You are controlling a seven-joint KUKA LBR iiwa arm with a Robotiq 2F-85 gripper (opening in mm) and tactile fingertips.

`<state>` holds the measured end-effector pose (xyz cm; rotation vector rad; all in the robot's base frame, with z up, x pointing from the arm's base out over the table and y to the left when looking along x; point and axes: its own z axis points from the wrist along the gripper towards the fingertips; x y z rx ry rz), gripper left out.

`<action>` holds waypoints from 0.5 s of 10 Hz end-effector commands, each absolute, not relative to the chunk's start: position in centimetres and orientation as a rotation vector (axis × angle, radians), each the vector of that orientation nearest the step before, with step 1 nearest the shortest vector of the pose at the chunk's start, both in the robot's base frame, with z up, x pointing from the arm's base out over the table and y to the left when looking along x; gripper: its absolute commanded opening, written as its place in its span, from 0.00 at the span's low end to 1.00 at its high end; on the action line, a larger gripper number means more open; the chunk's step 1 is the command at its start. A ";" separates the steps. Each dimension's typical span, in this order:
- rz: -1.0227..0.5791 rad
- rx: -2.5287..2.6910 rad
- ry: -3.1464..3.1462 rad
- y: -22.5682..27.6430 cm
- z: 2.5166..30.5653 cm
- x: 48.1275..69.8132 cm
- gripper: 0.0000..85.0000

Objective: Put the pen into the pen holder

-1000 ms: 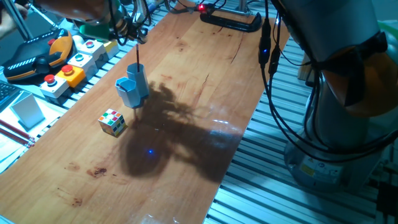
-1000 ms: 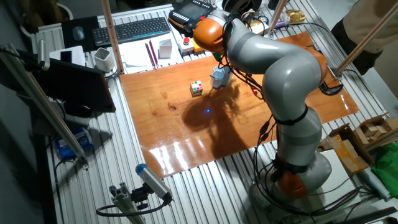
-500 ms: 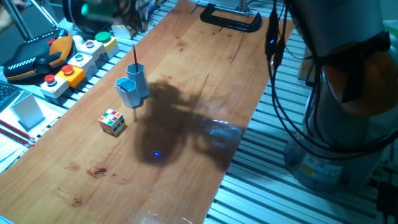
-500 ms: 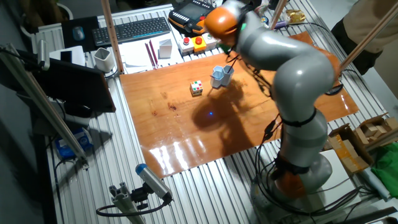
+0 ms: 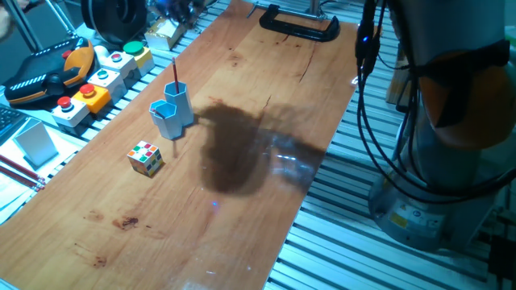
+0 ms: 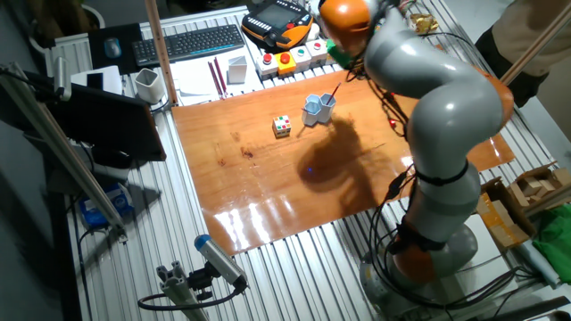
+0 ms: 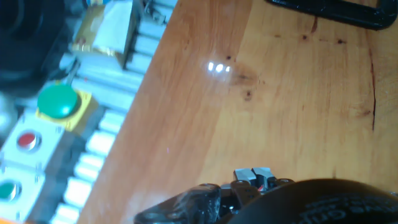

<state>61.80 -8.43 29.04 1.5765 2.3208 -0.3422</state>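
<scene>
Hand (image 5: 173,10) lifted well clear of the cups since a second ago, up at the far desk (image 5: 266,105) edge; fingers shut on nothing. Pen (image 5: 173,72) left standing in the pen holder (image 5: 178,105), tip poking above the rim, leaning slightly. Shorter cup (image 5: 165,119) just beside, cube (image 5: 145,157) nearby. Looked released; task judged essentially done.

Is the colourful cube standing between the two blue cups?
No, the colourful cube stands apart on the table, to one side of the shorter cup, which touches the pen holder.
</scene>
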 end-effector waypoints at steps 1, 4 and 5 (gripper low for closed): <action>-0.244 1.348 2.530 -8.5 29.8 61.5 0.01; -0.146 1.178 2.708 -8.4 31.0 61.1 0.01; -0.113 1.112 2.750 -8.3 31.1 60.9 0.01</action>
